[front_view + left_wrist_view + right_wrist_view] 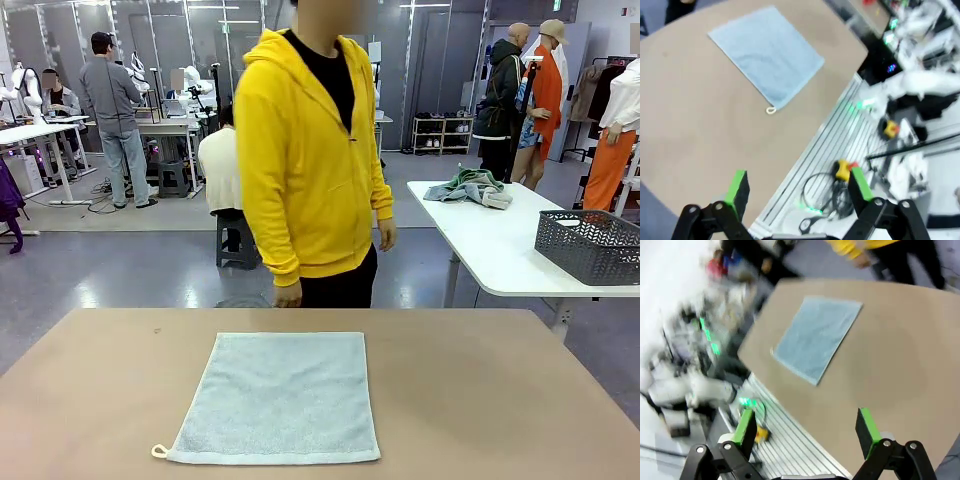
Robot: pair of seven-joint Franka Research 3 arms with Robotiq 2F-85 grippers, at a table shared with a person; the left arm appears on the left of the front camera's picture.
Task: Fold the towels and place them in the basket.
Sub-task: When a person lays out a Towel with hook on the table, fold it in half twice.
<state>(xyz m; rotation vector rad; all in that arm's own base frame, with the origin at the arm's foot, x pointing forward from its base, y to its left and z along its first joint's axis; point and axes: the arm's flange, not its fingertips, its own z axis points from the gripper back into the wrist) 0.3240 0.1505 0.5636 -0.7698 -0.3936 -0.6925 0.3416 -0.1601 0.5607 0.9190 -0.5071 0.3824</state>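
Folding has not begun, by the look of it. A light blue terry hand towel (275, 395) lies spread flat in a single layer near the middle of the tan, matte-topped table (500, 400), close to the near edge, with its small white corner loop (159, 451) at the near left corner. The pile looks soft and nubby, the edges hemmed, the outline a plain rectangle with hardly a wrinkle.

The left gripper (799, 175) hangs high off the table's near edge with its jaws spread wide and nothing between the green pads. The right gripper (806, 415) is the same, fully parted and empty. Each wrist view shows the towel (767, 52) (817, 335) well apart from its fingers.

The next move probably calls for both arms to come down on two corners of one edge. Limp cloth lying flush on a smooth top gives little to pinch, so the pads would need to nip the hem and lift it across to the opposite edge.

The dark grey rectangular plastic basket (590, 245), lattice-sided, sits on a separate white table (480, 235) at the far right. A person in a yellow hoodie (305, 160) stands at the far side.
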